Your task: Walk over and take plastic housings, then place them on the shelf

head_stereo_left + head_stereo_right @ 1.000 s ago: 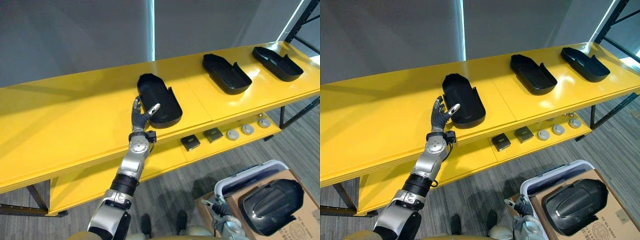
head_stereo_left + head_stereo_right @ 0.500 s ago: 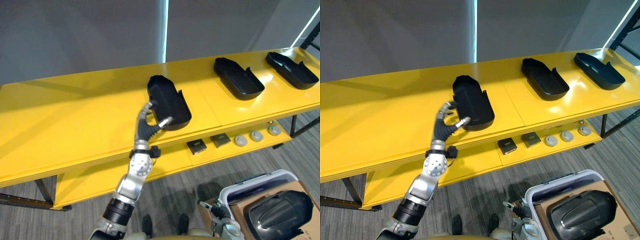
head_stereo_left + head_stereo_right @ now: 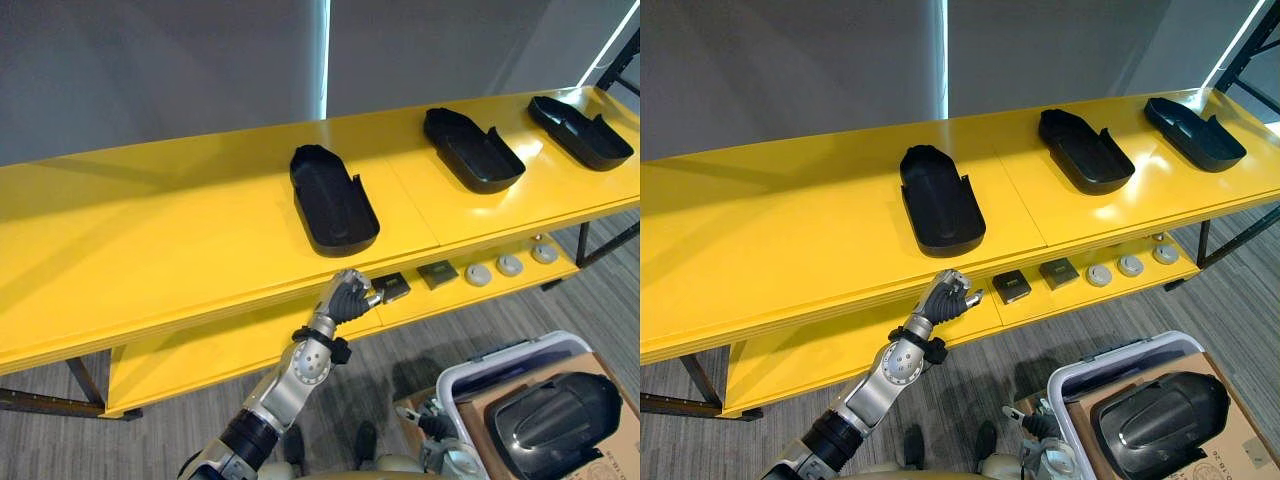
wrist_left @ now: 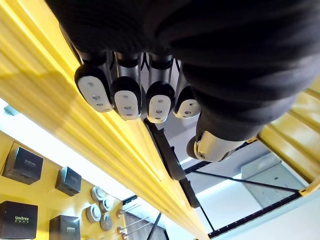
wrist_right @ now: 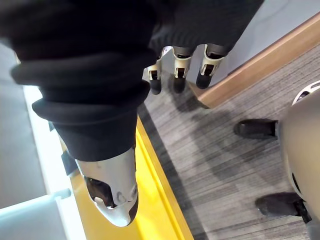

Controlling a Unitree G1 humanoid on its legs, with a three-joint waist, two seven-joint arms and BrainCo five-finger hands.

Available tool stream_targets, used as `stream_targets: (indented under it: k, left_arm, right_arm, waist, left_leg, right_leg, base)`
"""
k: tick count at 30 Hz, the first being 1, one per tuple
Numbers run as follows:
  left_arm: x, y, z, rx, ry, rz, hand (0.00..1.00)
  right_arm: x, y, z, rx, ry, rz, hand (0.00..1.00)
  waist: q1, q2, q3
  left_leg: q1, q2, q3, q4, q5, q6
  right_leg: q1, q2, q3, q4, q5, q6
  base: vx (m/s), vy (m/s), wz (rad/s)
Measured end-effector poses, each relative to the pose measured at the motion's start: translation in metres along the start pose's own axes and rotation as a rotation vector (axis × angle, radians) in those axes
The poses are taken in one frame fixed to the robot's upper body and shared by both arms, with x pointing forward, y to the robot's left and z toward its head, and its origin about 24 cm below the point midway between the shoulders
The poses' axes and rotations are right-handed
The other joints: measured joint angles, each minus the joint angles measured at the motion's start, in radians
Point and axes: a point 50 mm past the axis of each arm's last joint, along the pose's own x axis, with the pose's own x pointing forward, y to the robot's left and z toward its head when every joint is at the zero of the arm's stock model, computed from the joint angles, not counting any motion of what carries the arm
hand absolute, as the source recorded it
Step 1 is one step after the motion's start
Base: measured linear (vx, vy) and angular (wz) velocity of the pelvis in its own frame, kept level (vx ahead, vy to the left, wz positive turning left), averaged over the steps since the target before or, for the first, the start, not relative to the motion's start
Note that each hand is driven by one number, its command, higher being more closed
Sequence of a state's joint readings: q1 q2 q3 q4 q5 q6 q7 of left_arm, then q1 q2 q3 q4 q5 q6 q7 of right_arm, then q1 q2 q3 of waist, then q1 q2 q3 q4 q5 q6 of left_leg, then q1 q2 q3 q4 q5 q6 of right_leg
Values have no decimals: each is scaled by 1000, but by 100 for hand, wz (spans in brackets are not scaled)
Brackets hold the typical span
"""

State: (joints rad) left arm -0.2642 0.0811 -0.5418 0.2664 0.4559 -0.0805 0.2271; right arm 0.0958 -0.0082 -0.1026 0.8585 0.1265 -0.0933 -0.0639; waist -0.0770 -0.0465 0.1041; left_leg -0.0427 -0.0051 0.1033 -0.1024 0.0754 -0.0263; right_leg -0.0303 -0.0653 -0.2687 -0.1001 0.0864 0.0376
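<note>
Left hand (image 3: 348,297): curled into a fist, fingers (image 4: 125,97) tucked in a row, thumb sticking out apart from them, nothing in the grasp. Held out level in front of the yellow shelf (image 3: 150,230), at about the height of its front edge and clear of the top board. Sits apart from the nearest plastic housing (image 3: 333,200), which lies open side up on the top board, just above and beyond the hand. Farther to the right along the same board, well spaced: a second housing (image 3: 470,150) and a third housing (image 3: 580,130), also open side up.

On the lower board (image 3: 200,360), near the fist: at least four small black square blocks (image 3: 392,288), then at least four round grey discs (image 3: 509,264), in two rows toward the right.

Right hand (image 5: 176,70): down low by the grey floor (image 5: 215,145), fingers loose and hanging, nothing held.

At the lower right, on the floor: a white-rimmed bin (image 3: 500,350) with a cardboard box (image 3: 1240,445), and in it a fourth housing (image 3: 550,420), rounded side up.
</note>
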Motion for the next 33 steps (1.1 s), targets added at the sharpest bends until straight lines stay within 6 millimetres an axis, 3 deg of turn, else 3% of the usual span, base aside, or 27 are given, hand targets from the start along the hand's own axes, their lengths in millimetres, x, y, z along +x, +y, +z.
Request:
stream_targets:
  k: [5,12,24,33]
  left_arm:
    - [14,11,-2,67,15,47,100]
    - [32,39,4,90,4,175,100]
    - [43,76,-15,98,126,323,100]
    - [47,83,-12,91,128,350,100]
  right_arm:
    - [2,2,5,1,-13,3,0]
    - [4,3,12,6,-41,-3,0]
    - [6,2,21,20,-72,-18,0]
    - [7,4,29,23,-103,-12,0]
  waist:
    - [-20,-1,1]
    - [-24,-3,2]
    - [-28,-21,14]
    - [-29,-30,28]
  left_leg:
    - [-8,0,9,0,0,0]
    - [-23,4,30,0,-1,1]
    - [-38,9,63,0,-1,0]
    - [-40,10,65,0,-1,0]
  right_leg:
    - [-12,0,10,1,3,-2]
    - [-37,4,30,0,7,-4]
    - [-66,9,65,0,18,-11]
    - [-68,10,68,1,19,-12]
  base:
    - [32,12,-6]
    - [14,9,-10]
    - [2,14,-8]
    - [2,2,-1]
